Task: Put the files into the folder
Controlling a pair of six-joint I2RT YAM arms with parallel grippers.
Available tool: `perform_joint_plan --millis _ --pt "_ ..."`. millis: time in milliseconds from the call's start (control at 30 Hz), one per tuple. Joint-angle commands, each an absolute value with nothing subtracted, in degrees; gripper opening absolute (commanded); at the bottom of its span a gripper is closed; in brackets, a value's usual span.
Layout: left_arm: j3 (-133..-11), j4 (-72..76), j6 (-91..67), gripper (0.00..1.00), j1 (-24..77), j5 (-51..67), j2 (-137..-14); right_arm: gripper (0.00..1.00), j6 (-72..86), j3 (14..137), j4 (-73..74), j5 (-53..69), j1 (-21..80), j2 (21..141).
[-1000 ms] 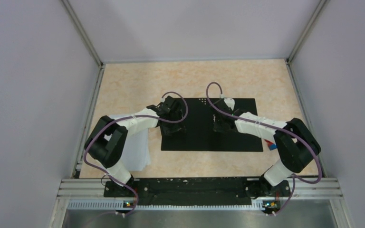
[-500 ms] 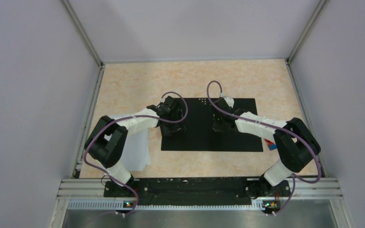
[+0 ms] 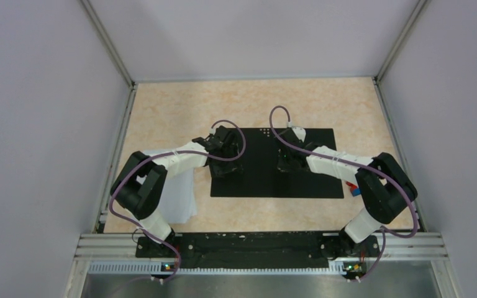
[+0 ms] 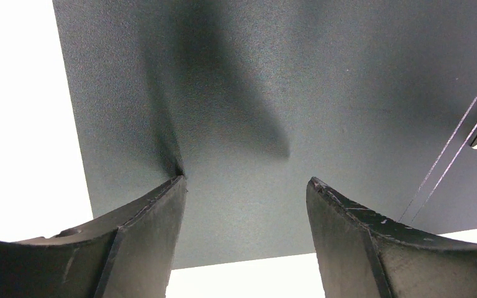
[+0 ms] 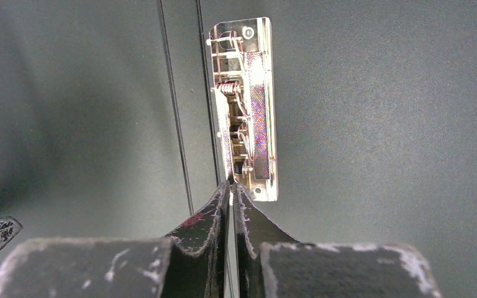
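Plainly, left gripper [image 4: 246, 179] gapes over grainy black folder [image 4: 254, 93]; right gripper [image 5: 231, 185] pinched shut at shiny clip [image 5: 251, 93]

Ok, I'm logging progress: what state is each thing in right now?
folder: open flat, black inside up.
metal clip: holds no sheets.
files: stacked left of the folder, not in it.
left gripper: open, over the folder.
right gripper: shut, tips at the clip's end.
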State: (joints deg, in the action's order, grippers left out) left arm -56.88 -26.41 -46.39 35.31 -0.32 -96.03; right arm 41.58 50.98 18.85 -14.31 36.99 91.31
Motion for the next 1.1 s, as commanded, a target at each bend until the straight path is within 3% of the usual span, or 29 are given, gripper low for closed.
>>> perform_joint_plan --millis 0,467,567,1067 --pt "-55.72 -27.81 -46.39 0.76 35.58 -1.71 -98.79 0.09 39.88 50.73 21.65 -17.83 36.29 92.10" --pt "-56.01 -28.12 -46.40 0.76 35.54 -1.67 -99.52 0.12 38.80 53.07 23.64 -18.46 36.30 90.03" --pt "-55.94 -28.13 -46.27 0.76 35.56 -1.80 -99.48 0.17 38.56 53.36 22.94 -17.00 36.33 90.16" --pt "-55.75 -28.21 -46.16 0.76 35.51 -1.85 -99.97 0.18 38.41 54.32 20.92 -14.89 37.75 91.07"
